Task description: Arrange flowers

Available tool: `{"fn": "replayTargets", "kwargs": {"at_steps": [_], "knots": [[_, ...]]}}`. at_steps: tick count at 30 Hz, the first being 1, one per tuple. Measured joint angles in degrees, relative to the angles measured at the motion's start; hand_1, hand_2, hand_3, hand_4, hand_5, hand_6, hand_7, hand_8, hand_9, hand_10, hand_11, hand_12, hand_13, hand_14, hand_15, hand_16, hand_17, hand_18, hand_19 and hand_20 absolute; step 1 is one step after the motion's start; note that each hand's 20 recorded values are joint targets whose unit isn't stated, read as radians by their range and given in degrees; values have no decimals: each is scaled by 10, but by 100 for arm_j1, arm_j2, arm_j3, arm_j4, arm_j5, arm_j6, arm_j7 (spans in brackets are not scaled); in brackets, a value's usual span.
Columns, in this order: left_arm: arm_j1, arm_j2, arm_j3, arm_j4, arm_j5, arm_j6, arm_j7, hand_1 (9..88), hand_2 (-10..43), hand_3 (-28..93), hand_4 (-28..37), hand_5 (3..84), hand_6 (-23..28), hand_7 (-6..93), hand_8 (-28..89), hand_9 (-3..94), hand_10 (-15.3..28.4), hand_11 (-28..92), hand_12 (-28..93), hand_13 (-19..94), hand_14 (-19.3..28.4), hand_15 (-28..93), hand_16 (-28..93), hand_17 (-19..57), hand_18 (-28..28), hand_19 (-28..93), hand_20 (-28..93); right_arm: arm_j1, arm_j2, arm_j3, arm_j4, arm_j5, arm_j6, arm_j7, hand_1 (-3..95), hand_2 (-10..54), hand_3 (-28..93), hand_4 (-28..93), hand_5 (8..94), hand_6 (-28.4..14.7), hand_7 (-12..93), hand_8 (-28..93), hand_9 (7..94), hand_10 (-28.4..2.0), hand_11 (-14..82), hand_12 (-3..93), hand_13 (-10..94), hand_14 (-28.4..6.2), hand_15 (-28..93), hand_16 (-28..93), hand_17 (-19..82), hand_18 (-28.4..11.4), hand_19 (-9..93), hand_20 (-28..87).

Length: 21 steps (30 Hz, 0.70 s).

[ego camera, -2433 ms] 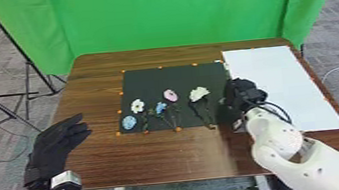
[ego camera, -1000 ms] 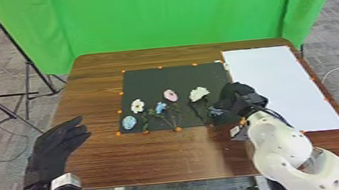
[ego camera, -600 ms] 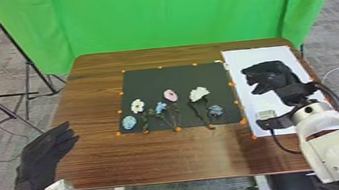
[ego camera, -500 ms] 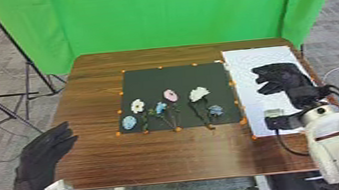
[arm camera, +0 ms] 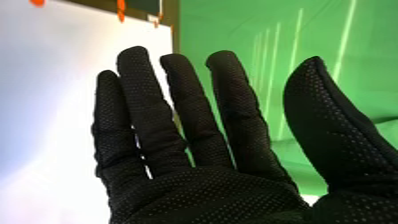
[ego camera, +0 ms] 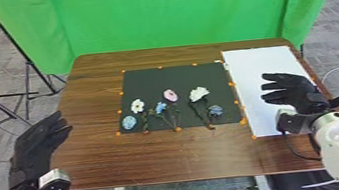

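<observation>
Centrally, pink, white and blue flowers (ego camera: pixel 199 93) on a rectangular black mat (ego camera: pixel 147 80); at right, black-gloved right hand (ego camera: pixel 298 93), fingers spread.

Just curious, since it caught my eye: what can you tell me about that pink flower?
The pink flower has an oval, pale pink head and a thin, dark green stem. It lies flat on the black mat, head toward the green curtain, between the small blue flower and the large white one. No hand touches it.
</observation>
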Motion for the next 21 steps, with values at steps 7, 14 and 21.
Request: {"fn": "replayTargets", "kwargs": {"at_steps": [7,14,21], "knots": [[-34,-43,-51,1,19,-145,-124,271,36,828,-210,440,121,182,-105,368,205,339,90,247,267,633,-139,-95,224,596,89,-147,-38,237,24,49,-51,5,210,95,886,-269,514,-25,186,-134,531,-159,157,150,424,-185,443,113,151,-211,632,154],[-20,-69,-71,3,-1,-174,-130,270,36,826,-210,443,123,185,-104,370,207,345,91,247,268,633,-139,-96,224,594,88,-147,-54,304,142,136,-171,20,211,95,888,-268,514,-23,188,-135,533,-159,159,150,425,-185,445,113,148,-209,630,156],[-45,-68,-1,18,-6,-175,-131,271,36,824,-210,442,123,183,-105,366,206,333,86,241,264,624,-141,-97,223,587,82,-89,-48,321,160,150,-193,37,211,96,888,-268,515,-22,188,-136,535,-159,161,150,426,-185,451,113,148,-209,630,159]]}}
